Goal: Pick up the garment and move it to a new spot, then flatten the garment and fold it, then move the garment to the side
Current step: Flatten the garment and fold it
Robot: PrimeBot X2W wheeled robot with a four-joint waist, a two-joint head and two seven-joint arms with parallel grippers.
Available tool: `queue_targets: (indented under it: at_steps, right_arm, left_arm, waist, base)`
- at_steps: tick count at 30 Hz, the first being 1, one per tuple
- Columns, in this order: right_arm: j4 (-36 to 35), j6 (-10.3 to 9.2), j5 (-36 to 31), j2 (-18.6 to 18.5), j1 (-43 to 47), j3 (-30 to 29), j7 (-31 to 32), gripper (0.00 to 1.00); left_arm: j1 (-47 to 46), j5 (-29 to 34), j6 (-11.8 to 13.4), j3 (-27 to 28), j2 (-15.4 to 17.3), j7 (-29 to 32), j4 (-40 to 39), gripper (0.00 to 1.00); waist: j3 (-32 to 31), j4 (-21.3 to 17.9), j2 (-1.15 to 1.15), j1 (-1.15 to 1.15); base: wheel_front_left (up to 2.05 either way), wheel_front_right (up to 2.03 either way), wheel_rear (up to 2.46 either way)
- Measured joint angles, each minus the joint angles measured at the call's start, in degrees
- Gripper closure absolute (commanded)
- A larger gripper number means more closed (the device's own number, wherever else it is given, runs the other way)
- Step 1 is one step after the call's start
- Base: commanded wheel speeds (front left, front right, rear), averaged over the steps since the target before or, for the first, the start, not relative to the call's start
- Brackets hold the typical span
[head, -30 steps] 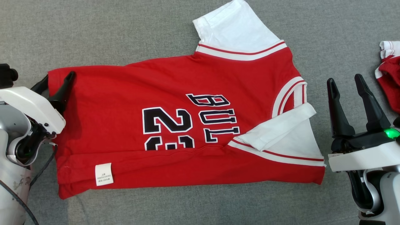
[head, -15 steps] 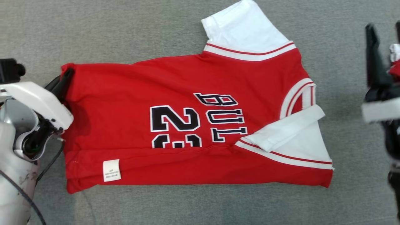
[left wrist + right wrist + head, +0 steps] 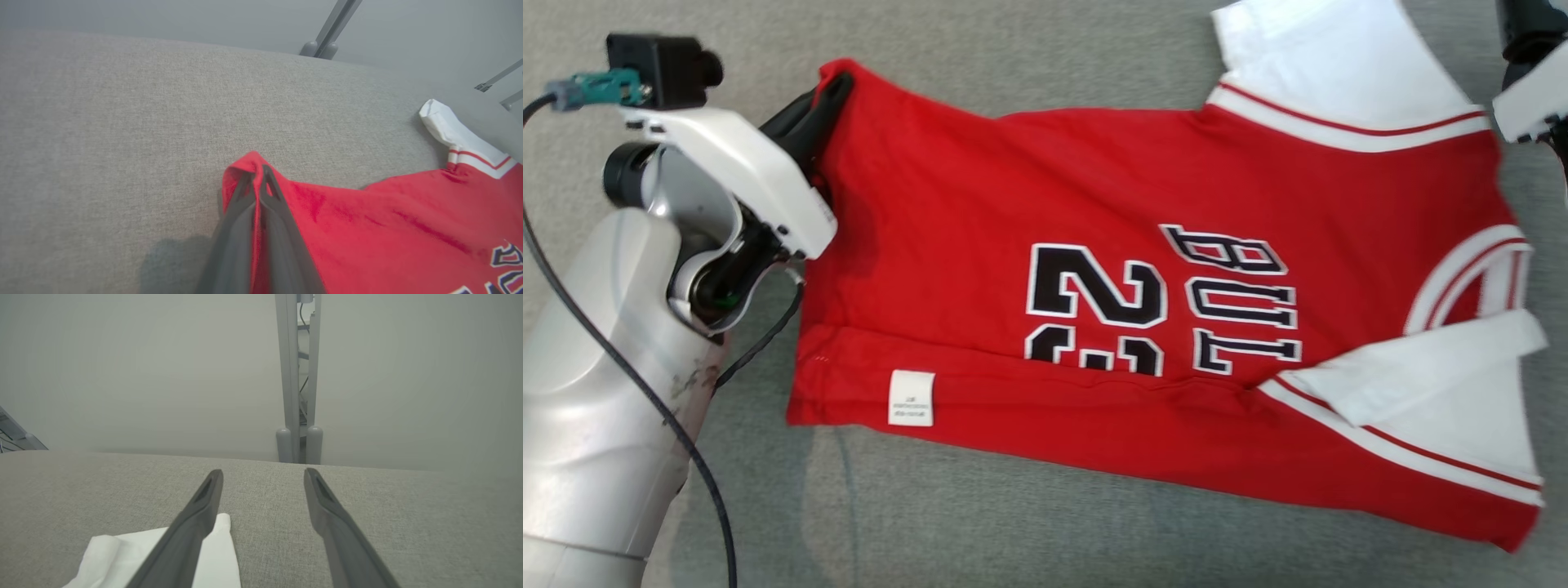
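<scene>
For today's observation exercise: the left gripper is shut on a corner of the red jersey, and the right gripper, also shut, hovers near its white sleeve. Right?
No: the right gripper near the white sleeve is open, fingers spread, as the right wrist view shows. The left gripper is shut on a corner of the red jersey.

Open grey surface (image 3: 1013, 539) around jersey (image 3: 1013, 204), metal post (image 3: 297, 375) behind

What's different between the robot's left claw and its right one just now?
The left gripper is shut; the right gripper is open wide. The left gripper pinches a corner of the red jersey; the right gripper holds nothing, beside its white sleeve. Both have two long dark fingers.
</scene>
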Motion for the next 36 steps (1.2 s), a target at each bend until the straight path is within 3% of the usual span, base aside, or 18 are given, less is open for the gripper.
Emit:
queue_targets:
  at_steps: [6,11,12,13,14,15,26,36]
  right_arm:
    - [8.3,0.01,1.7,-1.4,-5.6,7.7,3.7,0.0]
    - [11.7,0.01,3.9,-2.2,-8.6,13.6,6.8,0.0]
    - [12.0,0.01,4.9,-2.4,-9.1,14.4,7.4,0.34]
    - [12.1,0.01,5.8,-2.7,-9.6,15.4,8.1,0.57]
    - [12.1,0.01,6.6,-2.9,-9.9,16.1,8.4,0.89]
    - [12.1,0.01,7.5,-3.3,-10.2,16.8,8.6,1.0]
    - [6.8,0.01,14.7,-8.0,-12.2,19.3,5.0,1.0]
    - [0.7,0.01,20.4,-9.7,-8.8,21.0,4.0,1.0]
  left_arm:
    - [-3.6,-2.5,0.0,-4.7,-0.8,-2.4,1.5,1.0]
    - [-4.8,-5.1,0.0,-7.8,-0.2,-4.0,2.6,1.0]
    - [-5.0,-5.6,0.0,-8.3,0.0,-4.2,2.7,1.0]
    - [-5.1,-6.6,0.0,-8.7,0.2,-4.6,2.8,1.0]
    - [-5.2,-7.5,0.0,-9.1,0.3,-4.7,2.9,1.0]
    - [-5.3,-8.1,0.0,-9.5,0.5,-5.0,2.9,1.0]
    - [-5.9,-14.7,0.0,-11.8,5.3,-7.1,0.9,1.0]
    - [-3.8,-18.1,0.0,-12.0,8.7,-9.4,-2.5,1.0]
  waist:
    - [2.7,3.7,0.0,0.0]
    - [3.5,4.5,0.0,0.0]
    - [3.5,4.4,0.0,0.0]
    - [3.4,4.4,0.0,0.0]
    - [3.4,4.3,0.0,0.0]
    - [3.3,4.2,0.0,0.0]
    - [0.8,2.7,0.0,0.0]
    - [-1.4,0.9,0.0,0.0]
  base:
    - [0.0,0.0,0.0]
    - [0.0,0.0,0.0]
    - [0.0,0.0,0.0]
    - [0.0,0.0,0.0]
    - [0.0,0.0,0.0]
    - [0.0,0.0,0.0]
    - [0.0,0.0,0.0]
    - [0.0,0.0,0.0]
